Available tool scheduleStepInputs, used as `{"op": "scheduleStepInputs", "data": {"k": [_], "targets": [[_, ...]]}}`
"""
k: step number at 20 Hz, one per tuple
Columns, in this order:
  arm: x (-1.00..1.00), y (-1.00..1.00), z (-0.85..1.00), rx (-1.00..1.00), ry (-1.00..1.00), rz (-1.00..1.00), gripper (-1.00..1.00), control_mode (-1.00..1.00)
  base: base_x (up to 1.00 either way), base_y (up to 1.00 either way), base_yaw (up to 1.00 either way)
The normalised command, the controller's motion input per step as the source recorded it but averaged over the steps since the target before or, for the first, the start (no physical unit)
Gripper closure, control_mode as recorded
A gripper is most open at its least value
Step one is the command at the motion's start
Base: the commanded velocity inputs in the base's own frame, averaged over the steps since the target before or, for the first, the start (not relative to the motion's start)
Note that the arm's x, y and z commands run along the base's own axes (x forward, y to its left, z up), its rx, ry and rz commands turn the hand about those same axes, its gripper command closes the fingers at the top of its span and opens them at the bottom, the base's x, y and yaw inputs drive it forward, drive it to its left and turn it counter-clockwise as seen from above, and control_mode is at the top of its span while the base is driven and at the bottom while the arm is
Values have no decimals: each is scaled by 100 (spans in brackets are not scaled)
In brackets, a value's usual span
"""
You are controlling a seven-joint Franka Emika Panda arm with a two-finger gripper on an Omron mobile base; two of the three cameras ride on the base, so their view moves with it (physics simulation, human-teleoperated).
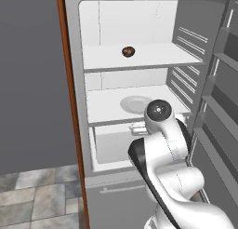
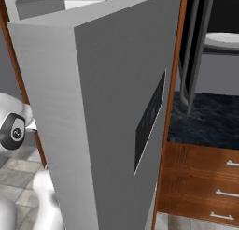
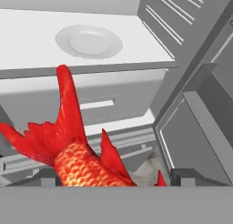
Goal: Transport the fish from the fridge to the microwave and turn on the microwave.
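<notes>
Now fish sits betw. pincer tips, tail up.

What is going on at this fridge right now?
The white robot arm is working at the open light-grey fridge. In the hand view, the bright red-orange fish sits between the gripper tips, tail up, apparently held, in front of the fridge's drawer. A white plate lies on the shelf above, and a round dark brown ball rests on the top shelf. The fish has not yet reached the microwave.
</notes>
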Motion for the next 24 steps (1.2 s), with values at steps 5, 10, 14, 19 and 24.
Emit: {"op": "scheduleStepInputs", "data": {"k": [5,10,14,19,24], "targets": [[0,0,0,0,0,0,100,100,-61,12,-10],[0,0,0,0,0,0,100,100,-63,14,-15],[0,0,0,0,0,0,100,100,-64,20,-17],[0,0,0,0,0,0,100,100,-61,27,-17],[0,0,0,0,0,0,100,100,-58,36,-14]]}}
